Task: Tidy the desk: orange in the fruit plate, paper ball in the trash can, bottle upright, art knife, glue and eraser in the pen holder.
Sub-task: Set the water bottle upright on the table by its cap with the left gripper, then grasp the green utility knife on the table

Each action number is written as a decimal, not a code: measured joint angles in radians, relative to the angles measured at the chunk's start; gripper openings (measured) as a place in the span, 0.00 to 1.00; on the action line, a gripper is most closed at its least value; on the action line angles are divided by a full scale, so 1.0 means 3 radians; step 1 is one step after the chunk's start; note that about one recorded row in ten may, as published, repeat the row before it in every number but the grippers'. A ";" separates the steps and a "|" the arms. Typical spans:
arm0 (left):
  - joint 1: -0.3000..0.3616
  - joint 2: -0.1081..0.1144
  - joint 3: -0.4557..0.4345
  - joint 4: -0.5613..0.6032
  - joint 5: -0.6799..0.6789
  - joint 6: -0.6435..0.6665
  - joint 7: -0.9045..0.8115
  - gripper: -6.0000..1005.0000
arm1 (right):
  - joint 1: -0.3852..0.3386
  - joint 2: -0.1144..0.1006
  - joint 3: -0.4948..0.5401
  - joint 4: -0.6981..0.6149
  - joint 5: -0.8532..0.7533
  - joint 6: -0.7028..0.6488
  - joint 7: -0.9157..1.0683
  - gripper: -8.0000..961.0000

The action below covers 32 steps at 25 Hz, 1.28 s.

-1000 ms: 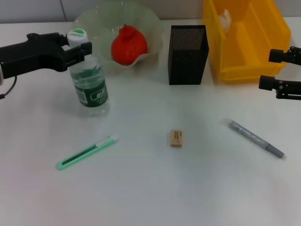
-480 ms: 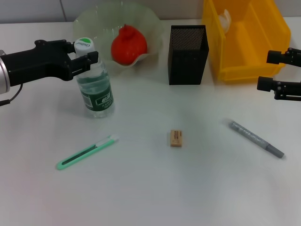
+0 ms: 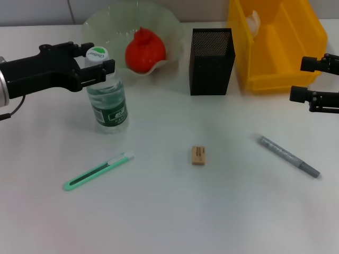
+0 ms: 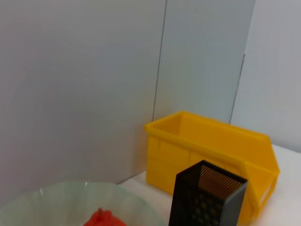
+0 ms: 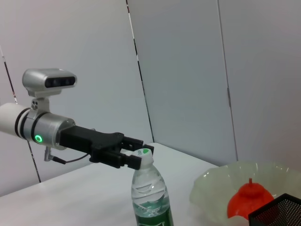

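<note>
The clear bottle (image 3: 107,100) with a green label stands upright on the table at the left. My left gripper (image 3: 97,63) is opening at its neck just under the white cap; the right wrist view shows the same gripper at the bottle (image 5: 150,195). The orange (image 3: 144,50) lies in the glass fruit plate (image 3: 103,21). The green art knife (image 3: 98,172), the tan eraser (image 3: 198,155) and the grey glue stick (image 3: 288,156) lie on the table. The paper ball (image 3: 253,21) is in the yellow bin (image 3: 296,47). My right gripper (image 3: 307,79) is open and empty at the right edge.
The black mesh pen holder (image 3: 212,61) stands between the plate and the yellow bin. The left wrist view shows the bin (image 4: 211,146), the pen holder (image 4: 207,197) and the orange (image 4: 106,219) before a grey wall.
My left gripper has moved a little to the right with the bottle in it. The right arm has hardly moved.
</note>
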 joint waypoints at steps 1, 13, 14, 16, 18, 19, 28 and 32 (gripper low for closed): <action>0.0010 0.0001 -0.0007 0.0008 -0.0028 0.0020 0.0017 0.58 | -0.0002 0.0000 0.0000 -0.0003 0.0000 0.0000 0.0000 0.87; 0.0150 0.0021 -0.0937 -0.0222 -0.0527 0.1108 0.0623 0.80 | -0.0028 0.0006 -0.0554 -0.0758 -0.0160 0.0098 0.0820 0.87; 0.0135 0.0026 -0.1158 -0.0372 -0.0536 0.1341 0.0748 0.80 | -0.0016 0.0010 -0.0691 -0.0939 -0.0258 0.0121 0.1033 0.87; 0.0127 0.0047 -0.1431 -0.0608 -0.0532 0.1632 0.0958 0.80 | 0.0038 0.0013 -0.0904 -0.1222 -0.0445 0.0156 0.1411 0.87; 0.0132 0.0111 -0.1633 -0.0907 -0.0515 0.1892 0.1202 0.80 | 0.0159 0.0007 -0.1100 -0.1416 -0.0650 0.0151 0.1787 0.87; 0.0142 0.0163 -0.1665 -0.1066 -0.0507 0.1984 0.1300 0.80 | 0.0242 0.0002 -0.1191 -0.1486 -0.0769 0.0139 0.1964 0.87; 0.0234 0.0379 -0.1665 -0.1752 -0.0287 0.2319 0.1816 0.80 | 0.0901 -0.0005 -0.2129 -0.1607 -0.1717 0.0096 0.2867 0.87; 0.0249 0.0367 -0.1681 -0.1765 -0.0155 0.2317 0.1833 0.80 | 0.1196 0.0008 -0.2709 -0.1414 -0.2017 0.0124 0.3126 0.87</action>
